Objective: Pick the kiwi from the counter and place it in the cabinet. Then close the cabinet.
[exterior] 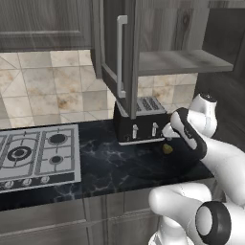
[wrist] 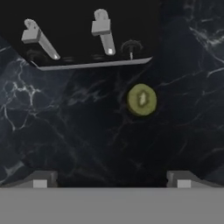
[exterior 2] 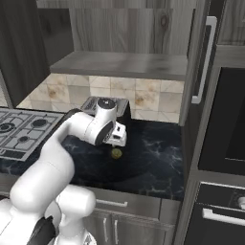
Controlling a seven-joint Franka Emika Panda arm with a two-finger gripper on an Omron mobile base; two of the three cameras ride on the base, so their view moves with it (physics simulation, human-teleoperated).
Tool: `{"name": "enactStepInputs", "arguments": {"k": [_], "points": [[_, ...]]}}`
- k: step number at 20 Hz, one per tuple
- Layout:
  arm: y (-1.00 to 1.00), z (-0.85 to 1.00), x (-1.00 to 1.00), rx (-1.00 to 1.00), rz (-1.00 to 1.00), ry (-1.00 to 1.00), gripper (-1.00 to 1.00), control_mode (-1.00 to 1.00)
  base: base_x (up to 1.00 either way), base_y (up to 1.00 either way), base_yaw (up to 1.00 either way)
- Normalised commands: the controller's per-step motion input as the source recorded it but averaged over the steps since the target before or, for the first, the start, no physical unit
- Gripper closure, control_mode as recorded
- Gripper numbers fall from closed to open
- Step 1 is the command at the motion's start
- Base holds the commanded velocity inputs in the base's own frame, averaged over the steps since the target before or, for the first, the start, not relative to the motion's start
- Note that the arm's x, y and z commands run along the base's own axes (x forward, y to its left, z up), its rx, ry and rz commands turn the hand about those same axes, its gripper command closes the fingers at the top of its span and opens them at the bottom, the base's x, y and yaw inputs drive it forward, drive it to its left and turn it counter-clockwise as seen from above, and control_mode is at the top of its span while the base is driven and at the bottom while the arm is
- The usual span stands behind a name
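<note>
Above the counter (wrist: 87, 144), the gripper (wrist: 111, 179) hangs with its jaws wide apart and nothing between them; just the two fingertips (wrist: 41, 180) peek up at the bottom of the hand view. Ahead of them, slightly toward the right fingertip, the kiwi (wrist: 141, 99) lies alone on the black marble, clear of both tips. Just beyond it stands the toaster (wrist: 78, 30), its front edge near the fruit but not touching, its top cut off by the frame. From the left base view the arm's wrist covers the gripper, and the kiwi (exterior: 167, 149) peeks out beside it, before the toaster (exterior: 141, 122). From the right, the kiwi (exterior 2: 116, 153) sits just below the hand, with open worktop to its right. Overhead the cabinet (exterior 2: 119, 64) stands open, its left door (exterior: 119, 57) swung out above the toaster. Farther left is the hob (exterior: 38, 155).
</note>
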Motion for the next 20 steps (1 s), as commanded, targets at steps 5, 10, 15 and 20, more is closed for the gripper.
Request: {"name": "enactStepInputs", "arguments": {"k": [5,10,15,20], "points": [[-0.03,-0.43,0.42,0.0,0.0,0.01,-1.0,-1.0,0.0,0.0,0.0],[-0.1,-0.43,0.32,0.0,0.0,0.05,-1.0,-1.0,0.0,0.0,0.0],[-0.17,-0.38,0.26,0.01,0.0,0.06,-1.0,-1.0,0.0,0.0,0.0],[-0.1,-0.3,0.27,0.07,0.0,0.03,-1.0,-1.0,0.0,0.0,0.0]]}}
